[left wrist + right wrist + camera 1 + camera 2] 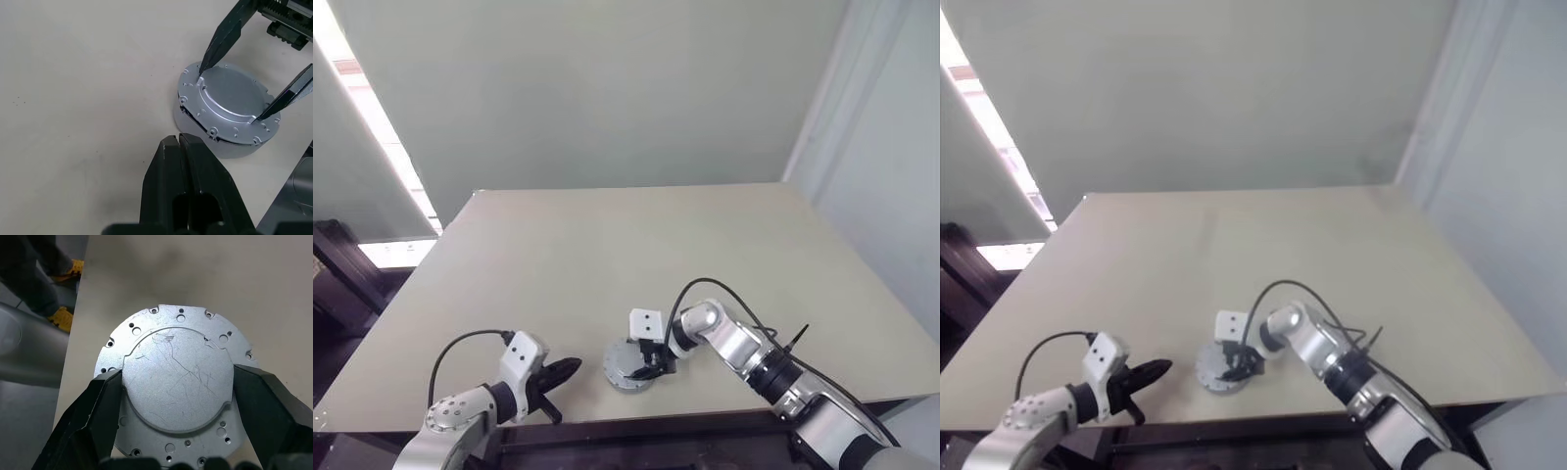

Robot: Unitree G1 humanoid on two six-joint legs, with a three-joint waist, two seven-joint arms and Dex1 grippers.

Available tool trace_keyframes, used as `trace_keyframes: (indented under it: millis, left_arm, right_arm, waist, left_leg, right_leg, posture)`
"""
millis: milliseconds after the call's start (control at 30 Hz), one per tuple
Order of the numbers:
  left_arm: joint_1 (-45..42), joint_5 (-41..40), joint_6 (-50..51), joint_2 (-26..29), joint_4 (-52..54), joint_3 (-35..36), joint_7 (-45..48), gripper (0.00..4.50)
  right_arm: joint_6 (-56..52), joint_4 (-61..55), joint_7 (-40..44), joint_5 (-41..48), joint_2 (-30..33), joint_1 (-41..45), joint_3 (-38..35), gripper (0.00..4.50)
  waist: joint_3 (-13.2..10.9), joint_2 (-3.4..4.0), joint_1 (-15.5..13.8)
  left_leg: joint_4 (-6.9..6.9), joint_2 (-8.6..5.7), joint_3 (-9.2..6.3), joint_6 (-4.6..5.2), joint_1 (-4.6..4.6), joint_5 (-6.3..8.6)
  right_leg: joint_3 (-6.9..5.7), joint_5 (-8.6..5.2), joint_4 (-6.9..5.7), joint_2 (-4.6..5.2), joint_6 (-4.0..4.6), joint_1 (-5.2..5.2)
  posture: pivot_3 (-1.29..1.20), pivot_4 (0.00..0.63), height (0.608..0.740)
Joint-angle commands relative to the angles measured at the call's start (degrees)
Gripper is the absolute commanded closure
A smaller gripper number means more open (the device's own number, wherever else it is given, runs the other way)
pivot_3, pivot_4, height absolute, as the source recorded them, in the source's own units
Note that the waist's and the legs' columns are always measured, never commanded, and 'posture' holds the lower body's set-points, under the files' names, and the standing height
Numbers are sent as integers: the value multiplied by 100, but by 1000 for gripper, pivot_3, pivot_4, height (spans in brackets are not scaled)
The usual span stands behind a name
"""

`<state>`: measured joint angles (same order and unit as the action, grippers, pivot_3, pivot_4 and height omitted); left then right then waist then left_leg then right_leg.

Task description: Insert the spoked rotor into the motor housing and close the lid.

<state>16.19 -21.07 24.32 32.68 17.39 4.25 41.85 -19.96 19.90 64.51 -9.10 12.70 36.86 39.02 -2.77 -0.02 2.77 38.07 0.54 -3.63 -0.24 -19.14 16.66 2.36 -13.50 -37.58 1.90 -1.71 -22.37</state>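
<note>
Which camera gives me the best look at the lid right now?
The right wrist view: the lid faces it squarely, between the right pincer's fingers. The left wrist view shows it slantwise, sitting on the motor housing. The head views show it small.

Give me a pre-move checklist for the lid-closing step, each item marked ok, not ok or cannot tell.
1. Lid sits on the motor housing: ok.
2. Lid fully seated: not ok; a dark gap shows under its edge on one side in the left wrist view.
3. Right gripper straddles the lid's raised centre, one finger on each side: ok.
4. Left gripper is shut and apart from the housing: ok.
5. Spoked rotor inside the housing: cannot tell, the lid covers it.
6. Table around the housing free of loose parts: ok.
</note>
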Motion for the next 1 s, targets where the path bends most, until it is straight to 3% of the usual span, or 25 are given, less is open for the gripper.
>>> trace_keyframes:
  millis: [33, 600, 833, 1000]
  left_arm:
    - [-81, -13, -98, -25, 81, 17, -1, 4500]
    - [-43, 277, -296, 40, -420, -400, 266, 4500]
    - [-119, 413, -993, -50, -1137, -355, 458, 4500]
    - [-169, 633, -2065, -151, -1591, -395, 663, 4500]
  right_arm:
    - [-199, 122, 399, -61, 170, -8, 157, 1211]
    - [-514, 180, 440, -153, 31, 160, 144, 1211]
    - [-834, 148, 217, -160, -41, 170, 57, 1211]
    - [-1025, 55, 166, -156, -32, 152, 83, 1211]
  waist:
    - [0, 0, 0]
    - [0, 2, 9]
    - [-1, 5, 9]
    - [0, 5, 6]
  left_leg:
    - [-1, 0, 0, 0, -2, 0]
    - [-15, 3, -2, 0, 0, -1]
    - [-15, 4, -2, 0, 4, -1]
    - [-15, 5, -3, 0, 6, -1]
  right_leg:
    - [0, 0, 2, 0, 0, -2]
    - [-1, -1, 2, -4, 1, -8]
    - [-1, -1, 2, -3, 1, -7]
    - [-2, -1, 0, -3, 1, -7]
  posture:
    - [0, 0, 740]
    - [0, 0, 740]
    - [0, 0, 740]
    - [0, 0, 740]
